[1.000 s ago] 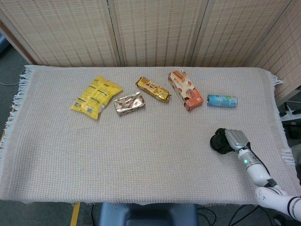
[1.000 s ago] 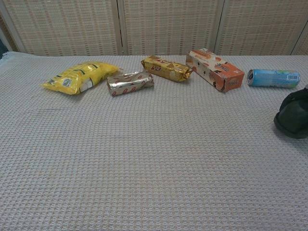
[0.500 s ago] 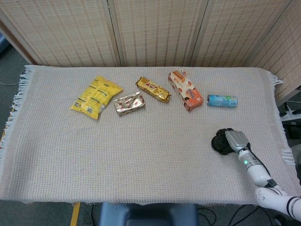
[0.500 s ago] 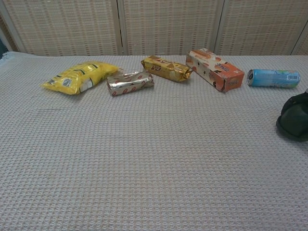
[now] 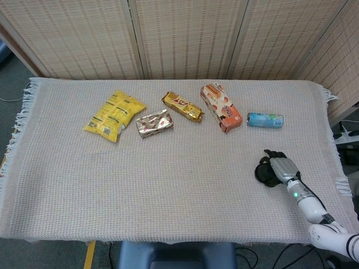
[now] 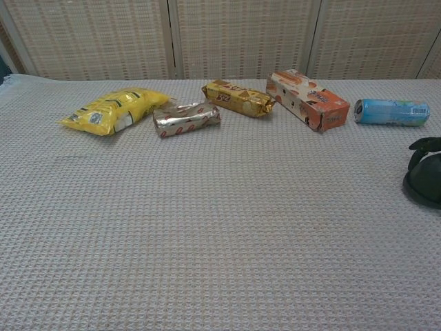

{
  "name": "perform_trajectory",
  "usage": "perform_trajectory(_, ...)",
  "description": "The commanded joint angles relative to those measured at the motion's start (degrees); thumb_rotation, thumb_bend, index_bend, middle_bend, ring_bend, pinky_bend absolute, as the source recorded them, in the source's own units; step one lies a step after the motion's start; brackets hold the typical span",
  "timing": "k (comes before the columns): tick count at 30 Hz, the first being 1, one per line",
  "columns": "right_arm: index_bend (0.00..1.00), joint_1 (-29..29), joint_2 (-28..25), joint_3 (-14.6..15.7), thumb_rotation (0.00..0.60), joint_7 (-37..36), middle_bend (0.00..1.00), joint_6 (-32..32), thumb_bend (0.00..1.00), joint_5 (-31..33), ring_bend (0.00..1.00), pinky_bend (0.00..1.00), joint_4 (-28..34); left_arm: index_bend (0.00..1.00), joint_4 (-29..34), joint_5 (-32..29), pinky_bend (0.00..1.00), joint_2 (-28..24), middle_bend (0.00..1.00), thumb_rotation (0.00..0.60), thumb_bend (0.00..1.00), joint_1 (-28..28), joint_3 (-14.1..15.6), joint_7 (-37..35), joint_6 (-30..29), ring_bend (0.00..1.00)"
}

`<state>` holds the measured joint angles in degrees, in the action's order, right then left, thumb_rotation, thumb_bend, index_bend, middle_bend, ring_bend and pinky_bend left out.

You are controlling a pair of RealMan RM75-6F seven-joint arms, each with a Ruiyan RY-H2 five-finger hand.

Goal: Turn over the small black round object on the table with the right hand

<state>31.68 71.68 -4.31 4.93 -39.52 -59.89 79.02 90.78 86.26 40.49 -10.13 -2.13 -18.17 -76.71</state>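
The small black round object (image 5: 262, 173) lies near the table's right edge, below the blue tube. My right hand (image 5: 282, 168) comes in from the lower right and grips it, dark fingers (image 5: 273, 153) curling over its far side. In the chest view the object (image 6: 426, 183) is cut off at the right border, with a dark finger (image 6: 424, 144) arched over its top. My left hand shows in neither view.
A row of snacks lies along the far side: yellow bag (image 5: 114, 115), silver pack (image 5: 154, 123), gold bar (image 5: 182, 106), orange box (image 5: 221, 107), blue tube (image 5: 265, 119). The table's right edge (image 5: 336, 162) runs close beside the hand.
My right hand has drawn a little to the right and toward the near edge, and the black object has shifted with it. The fingers now arch higher over the object.
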Motion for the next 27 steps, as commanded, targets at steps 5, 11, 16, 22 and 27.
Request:
perform_trajectory(5, 0.00, 0.52, -1.19, 0.49, 0.600, -0.04, 0.00, 1.05, 0.15, 0.25, 0.00, 0.00, 0.84, 0.52, -0.06, -0.07, 0.53, -0.02, 0.16, 0.600, 0.53, 0.00, -0.04, -0.19, 0.00, 0.19)
perform_trajectory(11, 0.00, -0.89, -0.63, 0.31, 0.600, -0.26, 0.00, -3.60, 0.13, -1.61, 0.00, 0.00, 1.25, 0.52, -0.02, -0.08, 0.53, -0.01, 0.16, 0.600, 0.53, -0.07, 0.00, -0.02, 0.20, 0.19)
perform_trajectory(16, 0.01, -2.05, -0.39, 0.79, 0.600, 0.79, 0.00, -6.65, 0.13, -2.88, 0.00, 0.05, 2.28, 0.53, 0.04, -0.28, 0.53, -0.03, 0.16, 0.600, 0.53, -0.12, 0.00, 0.17, 0.43, 0.19)
perform_trajectory(22, 0.22, -1.91, 0.00, 0.85, 0.600, 3.23, 0.20, -6.66, 0.13, -0.53, 0.17, 0.20, 2.35, 0.52, 0.20, -0.38, 0.53, -0.09, 0.16, 0.600, 0.53, -0.18, 0.00, 0.35, 0.62, 0.19)
perform_trajectory(27, 0.33, -1.95, 0.98, 0.59, 0.600, 4.89, 0.29, -7.85, 0.13, 0.69, 0.29, 0.26, 1.93, 0.52, 0.18, -0.49, 0.53, -0.10, 0.16, 0.600, 0.53, -0.20, -0.01, 0.25, 0.75, 0.19)
